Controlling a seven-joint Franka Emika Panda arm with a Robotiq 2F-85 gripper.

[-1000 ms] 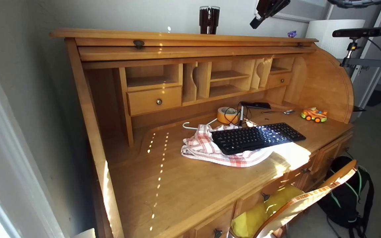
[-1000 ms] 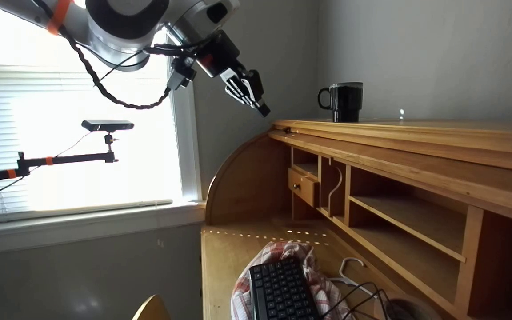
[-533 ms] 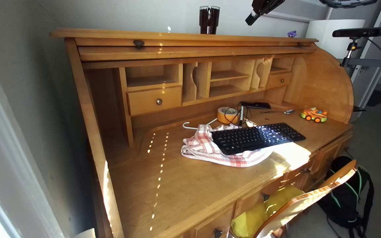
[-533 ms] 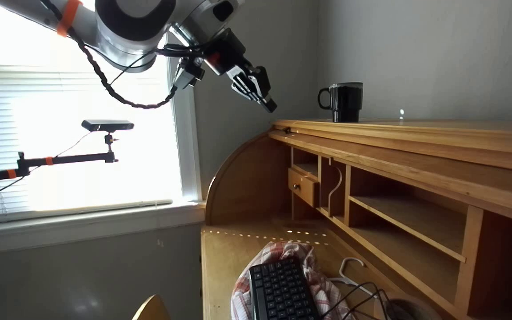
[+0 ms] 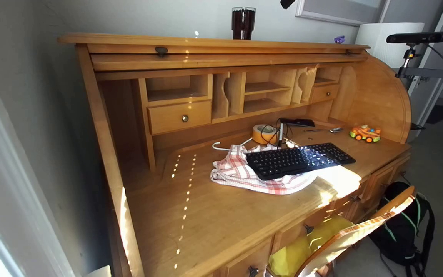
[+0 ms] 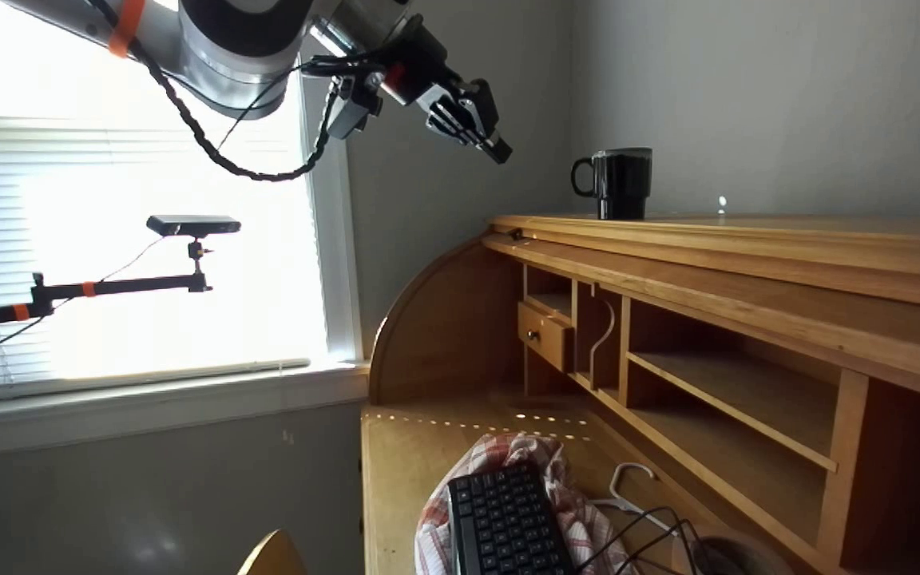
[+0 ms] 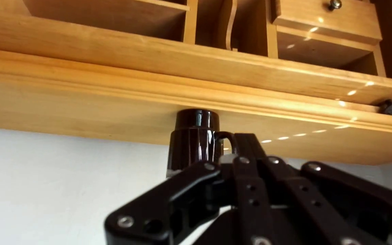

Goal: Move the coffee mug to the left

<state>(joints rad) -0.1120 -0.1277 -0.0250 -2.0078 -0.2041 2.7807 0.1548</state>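
Observation:
The coffee mug (image 5: pixel 243 23) stands upright on the top of the wooden desk (image 5: pixel 206 40). In an exterior view the mug (image 6: pixel 624 184) looks black, with its handle pointing left. My gripper (image 6: pixel 500 150) is in the air to the left of the mug there, higher than its rim and apart from it. Only a fingertip (image 5: pixel 287 3) shows at the upper edge of an exterior view. In the wrist view the picture is upside down; the gripper (image 7: pixel 248 136) is shut and empty. Its fingertips cover part of the handle of the mug (image 7: pixel 194 146).
A keyboard (image 5: pixel 298 159) lies on a checked cloth (image 5: pixel 229 173) on the desk. A tape roll (image 5: pixel 264 134), a toy car (image 5: pixel 365 133) and a white hanger (image 6: pixel 628 503) lie near it. A small purple thing (image 5: pixel 339 39) sits on the desk top. A wall stands behind the mug.
My gripper has risen and moved closer sideways to the mug, to the left in an exterior view and to the right in another. The mug has not moved.

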